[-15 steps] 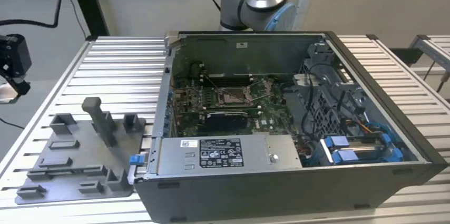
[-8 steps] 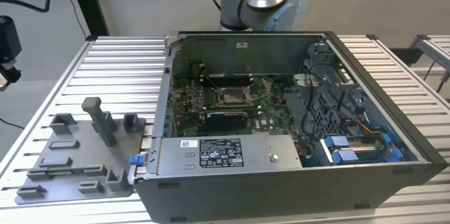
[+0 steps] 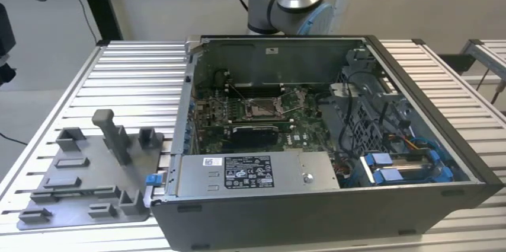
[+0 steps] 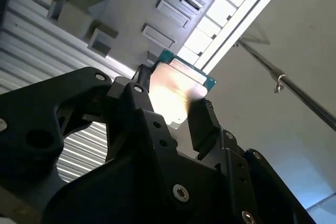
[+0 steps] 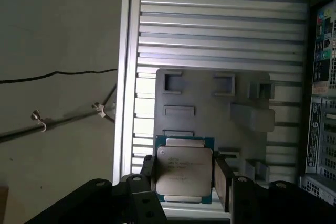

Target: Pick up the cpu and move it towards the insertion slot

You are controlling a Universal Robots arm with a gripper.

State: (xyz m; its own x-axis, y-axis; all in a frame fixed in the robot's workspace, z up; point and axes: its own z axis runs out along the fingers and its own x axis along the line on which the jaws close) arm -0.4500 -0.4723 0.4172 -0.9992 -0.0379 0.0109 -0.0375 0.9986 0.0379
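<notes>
The cpu [image 5: 184, 174] is a flat square chip with a pale silvery top and a thin green rim. My gripper [image 5: 185, 181] is shut on it, one black finger [image 5: 223, 182] pressing on each of two opposite edges. In the second wrist view the cpu [image 4: 177, 88] catches bright light between the gripper [image 4: 173, 103] fingers. It hangs well above the grey fixture tray [image 5: 210, 108], over the tray's side nearest the table edge. The insertion slot [image 3: 261, 108], a silver-framed square socket, lies on the green board inside the open computer case [image 3: 332, 204].
In the exterior view the fixture tray [image 3: 87, 175], with raised grey blocks, lies on the ribbed aluminium table [image 3: 134, 80] at the left of the case. The arm's base [image 3: 285, 3] stands behind the case. Cables and a blue drive bay [image 3: 403, 166] fill the case's right side.
</notes>
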